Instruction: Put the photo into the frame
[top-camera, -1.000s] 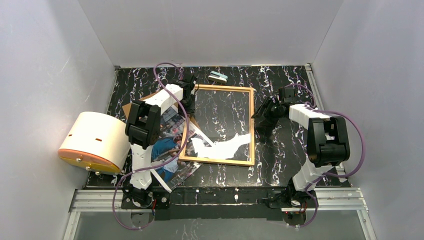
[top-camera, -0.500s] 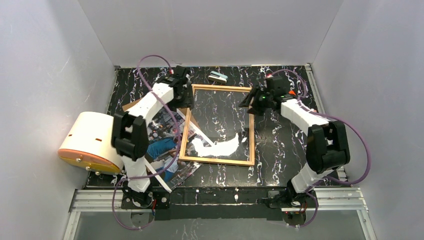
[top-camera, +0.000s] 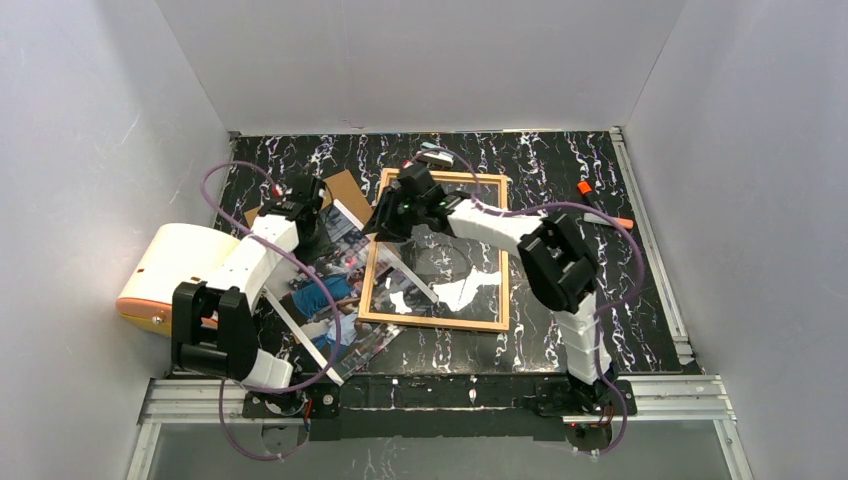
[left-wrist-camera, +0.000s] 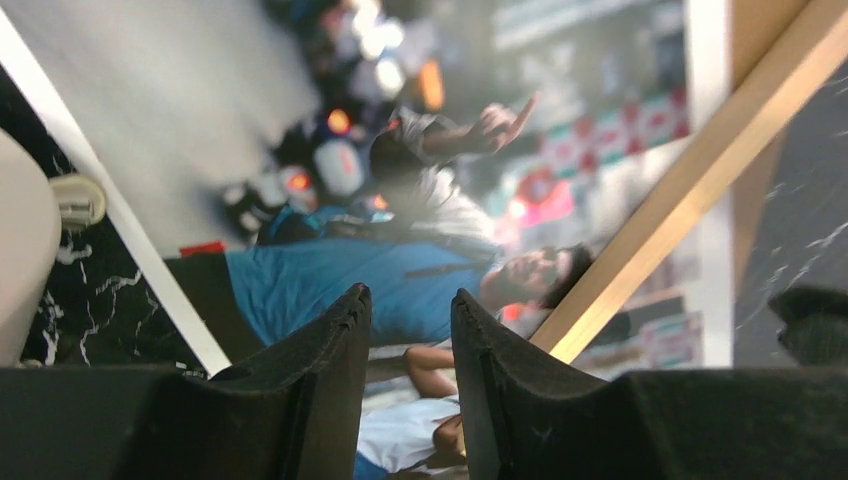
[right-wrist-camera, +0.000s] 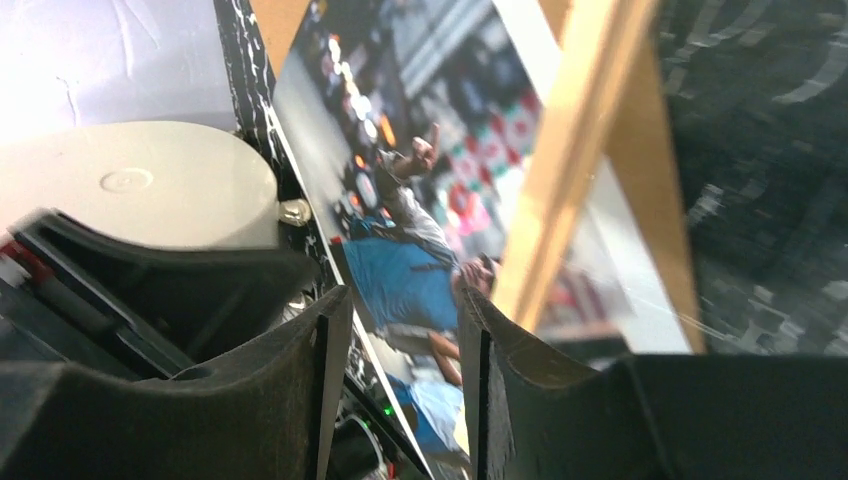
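The photo (top-camera: 325, 295), a glossy street print with a man in blue, lies left of the frame (top-camera: 435, 322), its right part under the frame's left border. The frame, with thin light-wood border and clear pane, lies flat mid-table. My left gripper (top-camera: 310, 228) hovers over the photo's far part, narrowly open and empty. In the left wrist view it (left-wrist-camera: 410, 295) is above the photo (left-wrist-camera: 330, 280), with the frame's border (left-wrist-camera: 680, 190) to the right. My right gripper (top-camera: 378, 225) reaches across the pane to the frame's left border, open and empty. The right wrist view shows it (right-wrist-camera: 400, 295), the photo (right-wrist-camera: 410, 280) and the frame (right-wrist-camera: 570, 150).
The brown backing board (top-camera: 345, 187) lies under the photo's far end. A cream cylinder (top-camera: 185, 280) lies at the left wall. A small pale-blue object (top-camera: 435, 155) sits behind the frame. An orange-tipped item (top-camera: 585, 187) lies at the right. White walls enclose three sides.
My right arm has swung from the frame's right side across the pane to its left border. My left gripper has moved left off the frame's far-left corner to above the photo.
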